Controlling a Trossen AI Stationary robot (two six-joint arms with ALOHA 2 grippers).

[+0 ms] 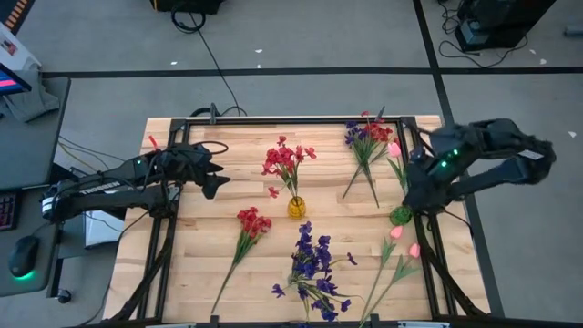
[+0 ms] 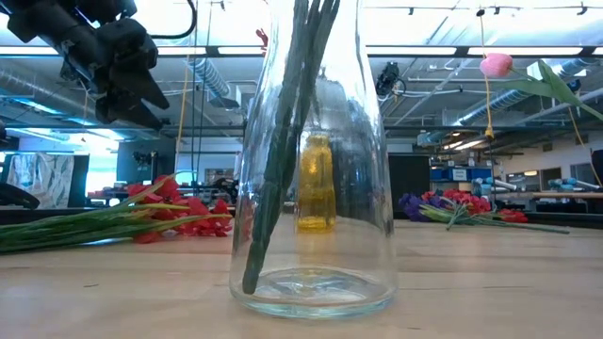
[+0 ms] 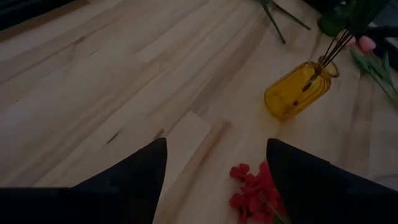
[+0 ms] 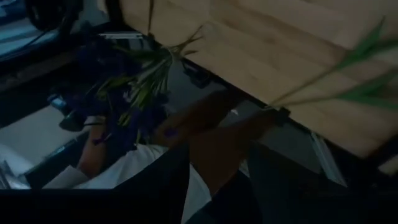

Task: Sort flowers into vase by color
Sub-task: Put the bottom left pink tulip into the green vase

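My right gripper [image 1: 412,189] is at the table's right side, just above a small green vase [image 1: 401,216], which holds a pink flower [image 1: 393,148]. The flower's bud [image 2: 497,64] is high in the air. My left gripper [image 1: 217,182] hangs open over bare wood, left of the yellow vase [image 1: 297,208], which holds red flowers [image 1: 287,159]. A clear vase [image 2: 311,235] at the near edge holds purple flowers [image 1: 314,264]. A red sprig [image 1: 250,223], pink buds [image 1: 405,244] and a mixed purple and red bunch [image 1: 364,137] lie flat on the table. My right gripper holds nothing. It comes from the table's right side, slanting down. The flower stands in the green vase. Its leafy stem [image 4: 336,81] runs down to the green vase.
Black frame rails [image 1: 273,121] run along the table's far edge and down both sides. Bare wood [image 1: 209,150] lies at the far left. A person's forearm [image 4: 217,134] shows beyond the table's edge in the right wrist view. Cables and a desk stand off the table at the left.
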